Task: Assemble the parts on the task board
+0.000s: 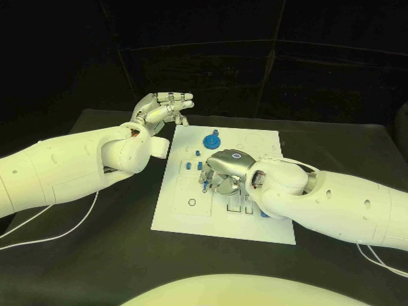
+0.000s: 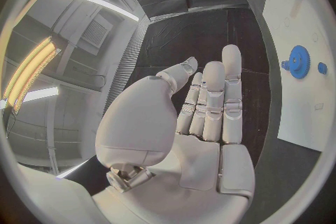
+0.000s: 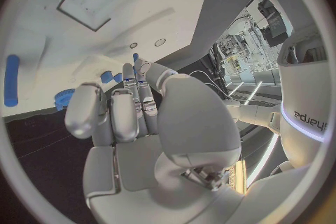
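The white task board [image 1: 190, 213] lies in the middle of the black table. A blue gear [image 1: 211, 140] stands near its far edge, and small blue parts [image 1: 193, 167] sit at its centre left. My right hand [image 1: 227, 169] reaches down onto the board's middle, and a small blue part [image 1: 207, 183] shows at its fingertips. In the right wrist view that blue part [image 3: 135, 57] sits between the thumb tip and a fingertip. My left hand [image 1: 162, 108] is raised beyond the board's far left corner, fingers straight and holding nothing. The left wrist view shows the gear [image 2: 299, 61] on the board [image 2: 301, 22].
Another blue part [image 1: 264, 213] lies on the board near its front right, beside my right forearm. A long blue peg [image 3: 11, 80] lies on the board in the right wrist view. White cables [image 1: 39, 229] trail over the table on both sides.
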`<state>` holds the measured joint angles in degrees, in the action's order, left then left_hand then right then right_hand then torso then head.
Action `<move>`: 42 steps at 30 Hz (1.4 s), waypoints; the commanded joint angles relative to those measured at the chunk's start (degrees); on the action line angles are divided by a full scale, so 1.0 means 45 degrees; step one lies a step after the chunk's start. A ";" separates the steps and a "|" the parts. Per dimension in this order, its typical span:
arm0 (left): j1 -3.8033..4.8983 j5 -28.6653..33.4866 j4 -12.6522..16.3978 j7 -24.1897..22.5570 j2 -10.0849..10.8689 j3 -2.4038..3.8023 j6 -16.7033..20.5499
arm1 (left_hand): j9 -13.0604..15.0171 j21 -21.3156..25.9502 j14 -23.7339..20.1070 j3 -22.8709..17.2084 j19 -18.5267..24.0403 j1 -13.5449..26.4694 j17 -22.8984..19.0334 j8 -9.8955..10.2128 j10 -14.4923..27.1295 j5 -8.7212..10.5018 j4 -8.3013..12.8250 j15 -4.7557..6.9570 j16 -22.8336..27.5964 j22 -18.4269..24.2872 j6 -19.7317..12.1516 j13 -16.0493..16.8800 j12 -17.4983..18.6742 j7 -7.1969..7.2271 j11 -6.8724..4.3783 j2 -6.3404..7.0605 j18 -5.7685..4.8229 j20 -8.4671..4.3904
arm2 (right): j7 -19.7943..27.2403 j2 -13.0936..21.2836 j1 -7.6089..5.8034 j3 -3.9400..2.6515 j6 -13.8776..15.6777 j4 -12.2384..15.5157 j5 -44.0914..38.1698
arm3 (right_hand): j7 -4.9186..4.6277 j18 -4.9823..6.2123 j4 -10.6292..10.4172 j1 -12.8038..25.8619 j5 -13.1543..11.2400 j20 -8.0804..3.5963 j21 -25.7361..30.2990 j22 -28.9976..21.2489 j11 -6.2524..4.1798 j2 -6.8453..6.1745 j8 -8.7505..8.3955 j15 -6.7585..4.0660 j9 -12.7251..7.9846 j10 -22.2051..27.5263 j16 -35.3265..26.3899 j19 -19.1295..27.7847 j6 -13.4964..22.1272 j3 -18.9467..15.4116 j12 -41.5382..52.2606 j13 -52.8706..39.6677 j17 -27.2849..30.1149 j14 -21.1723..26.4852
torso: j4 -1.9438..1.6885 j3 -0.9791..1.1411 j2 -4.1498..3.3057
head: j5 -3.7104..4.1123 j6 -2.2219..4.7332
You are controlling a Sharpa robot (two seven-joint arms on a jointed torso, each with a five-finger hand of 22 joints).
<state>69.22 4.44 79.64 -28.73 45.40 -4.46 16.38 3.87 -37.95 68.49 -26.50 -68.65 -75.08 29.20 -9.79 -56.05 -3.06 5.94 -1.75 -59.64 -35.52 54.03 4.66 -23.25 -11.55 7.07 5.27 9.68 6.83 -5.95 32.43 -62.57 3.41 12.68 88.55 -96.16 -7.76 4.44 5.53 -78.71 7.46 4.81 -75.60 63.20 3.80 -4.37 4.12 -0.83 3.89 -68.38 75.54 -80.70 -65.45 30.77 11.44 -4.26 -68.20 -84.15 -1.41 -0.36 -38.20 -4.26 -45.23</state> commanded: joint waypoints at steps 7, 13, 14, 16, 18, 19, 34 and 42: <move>0.0021 0.0055 -0.0018 -0.0107 -0.0060 0.0012 -0.0187 | 0.0015 0.0075 -0.0106 0.0049 0.0039 -0.0039 -0.0029 -0.0085 0.0116 -0.0058 0.0053 0.0008 -0.0034 0.0018 -0.0094 0.0005 -0.0115 0.0008 -0.0009 -0.0119 0.0160 0.0057 | -0.0343 -0.0223 0.0058 0.0020 -0.0471 -0.0117 -0.0514 | -0.0096 0.0168 -0.0010 0.0092 -0.0048 -0.0026 -0.0013 -0.0031 0.0032 -0.0085 -0.0009 -0.0040 0.0017 -0.0017 0.0058 0.0025 0.0006 0.0043 -0.0074 0.0007 0.0000 -0.0490 | 0.0014 0.0008 -0.0006 | -0.0043 -0.0109; 0.0021 0.0055 -0.0049 -0.0117 -0.0066 0.0012 -0.0226 | 0.0017 0.0079 -0.0121 0.0051 0.0046 -0.0062 -0.0039 -0.0101 0.0138 -0.0059 0.0076 0.0009 -0.0041 0.0020 -0.0109 0.0007 -0.0146 0.0008 -0.0007 -0.0120 0.0163 0.0060 | -0.0362 -0.0274 0.0096 0.0027 -0.0630 -0.0152 -0.0545 | -0.0101 0.0170 -0.0023 0.0136 -0.0057 -0.0021 -0.0008 -0.0038 0.0037 -0.0092 -0.0013 -0.0034 0.0018 -0.0015 0.0060 0.0031 0.0009 0.0032 -0.0082 0.0010 0.0000 -0.0487 | 0.0004 -0.0002 -0.0002 | -0.0077 -0.0153; 0.0021 0.0055 -0.0052 -0.0117 -0.0067 0.0012 -0.0228 | 0.0017 0.0079 -0.0121 0.0051 0.0046 -0.0062 -0.0039 -0.0101 0.0138 -0.0059 0.0076 0.0009 -0.0041 0.0020 -0.0109 0.0007 -0.0146 0.0008 -0.0007 -0.0120 0.0163 0.0060 | -0.0358 -0.0282 0.0100 0.0028 -0.0640 -0.0152 -0.0547 | -0.0101 0.0170 -0.0023 0.0136 -0.0057 -0.0021 -0.0008 -0.0038 0.0037 -0.0092 -0.0013 -0.0034 0.0018 -0.0015 0.0060 0.0031 0.0009 0.0032 -0.0082 0.0010 0.0000 -0.0487 | 0.0002 -0.0002 -0.0004 | -0.0080 -0.0161; 0.0021 0.0055 -0.0063 -0.0115 -0.0069 0.0012 -0.0234 | 0.0017 0.0079 -0.0121 0.0051 0.0046 -0.0062 -0.0039 -0.0101 0.0138 -0.0059 0.0076 0.0009 -0.0041 0.0020 -0.0109 0.0007 -0.0146 0.0008 -0.0007 -0.0120 0.0163 0.0060 | -0.0347 -0.0310 0.0111 0.0030 -0.0660 -0.0155 -0.0550 | -0.0101 0.0170 -0.0023 0.0136 -0.0057 -0.0021 -0.0008 -0.0038 0.0037 -0.0092 -0.0013 -0.0034 0.0018 -0.0015 0.0060 0.0031 0.0009 0.0032 -0.0082 0.0010 0.0000 -0.0487 | 0.0002 -0.0002 -0.0004 | -0.0080 -0.0161; 0.0022 0.0055 -0.0074 -0.0113 -0.0070 0.0012 -0.0236 | 0.0017 0.0080 -0.0124 0.0054 0.0048 -0.0062 -0.0041 -0.0104 0.0144 -0.0058 0.0078 0.0008 -0.0043 0.0020 -0.0114 0.0008 -0.0152 0.0007 -0.0006 -0.0118 0.0163 0.0061 | -0.0348 -0.0337 0.0120 0.0032 -0.0670 -0.0166 -0.0555 | -0.0101 0.0170 -0.0023 0.0136 -0.0057 -0.0021 -0.0008 -0.0038 0.0037 -0.0092 -0.0013 -0.0034 0.0018 -0.0015 0.0060 0.0031 0.0009 0.0032 -0.0082 0.0010 0.0000 -0.0487 | 0.0009 0.0003 0.0000 | -0.0104 -0.0174; 0.0022 0.0055 -0.0079 -0.0112 -0.0070 0.0012 -0.0239 | 0.0017 0.0081 -0.0131 0.0060 0.0051 -0.0063 -0.0046 -0.0109 0.0157 -0.0058 0.0084 0.0007 -0.0046 0.0021 -0.0123 0.0008 -0.0165 0.0004 -0.0003 -0.0115 0.0164 0.0062 | -0.0353 -0.0349 0.0123 0.0033 -0.0674 -0.0178 -0.0561 | -0.0101 0.0170 -0.0023 0.0136 -0.0057 -0.0021 -0.0008 -0.0038 0.0037 -0.0092 -0.0013 -0.0034 0.0018 -0.0015 0.0060 0.0031 0.0009 0.0032 -0.0082 0.0010 0.0000 -0.0487 | 0.0011 0.0006 0.0000 | -0.0115 -0.0178; 0.0023 0.0055 -0.0089 -0.0058 -0.0060 0.0012 -0.0299 | 0.0016 0.0087 -0.0152 0.0080 0.0062 -0.0058 -0.0061 -0.0126 0.0214 -0.0057 0.0094 -0.0003 -0.0059 0.0024 -0.0165 0.0006 -0.0202 -0.0008 0.0008 -0.0114 0.0165 0.0069 | -0.0534 -0.0564 0.0202 0.0054 -0.0997 -0.0583 -0.0687 | -0.0101 0.0170 -0.0023 0.0137 -0.0057 -0.0021 -0.0008 -0.0038 0.0037 -0.0093 -0.0013 -0.0034 0.0018 -0.0015 0.0060 0.0031 0.0009 0.0032 -0.0082 0.0010 0.0001 -0.0487 | 0.0016 0.0008 0.0001 | -0.0153 -0.0243; 0.0024 0.0055 -0.0103 -0.0032 -0.0062 0.0012 -0.0328 | 0.0016 0.0089 -0.0160 0.0086 0.0066 -0.0056 -0.0066 -0.0131 0.0233 -0.0057 0.0097 -0.0006 -0.0063 0.0025 -0.0179 0.0005 -0.0214 -0.0011 0.0012 -0.0113 0.0165 0.0072 | -0.0404 -0.0645 0.0219 0.0102 -0.1106 -0.0686 -0.0633 | -0.0097 0.0173 -0.0020 0.0171 -0.0058 -0.0016 0.0003 -0.0057 0.0036 -0.0110 -0.0017 -0.0031 0.0018 -0.0016 0.0050 0.0041 0.0012 0.0021 -0.0090 0.0013 0.0021 -0.0481 | 0.0015 0.0005 -0.0002 | -0.0158 -0.0256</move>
<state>69.23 4.53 79.16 -28.66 45.16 -4.46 15.70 3.88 -37.74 68.08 -26.18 -68.50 -75.31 28.95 -10.05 -55.48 -3.06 6.25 -1.75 -59.64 -35.50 53.63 4.67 -23.87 -11.55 7.07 5.04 9.67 6.99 -7.58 29.51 -61.74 3.60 9.50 85.75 -98.57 -7.94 4.44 5.53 -78.41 7.42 4.82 -75.60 62.99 3.80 -4.67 3.75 -0.83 3.91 -68.37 75.54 -80.69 -65.40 30.76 11.36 -4.24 -68.20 -84.15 -1.36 -0.35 -38.19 -4.97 -46.35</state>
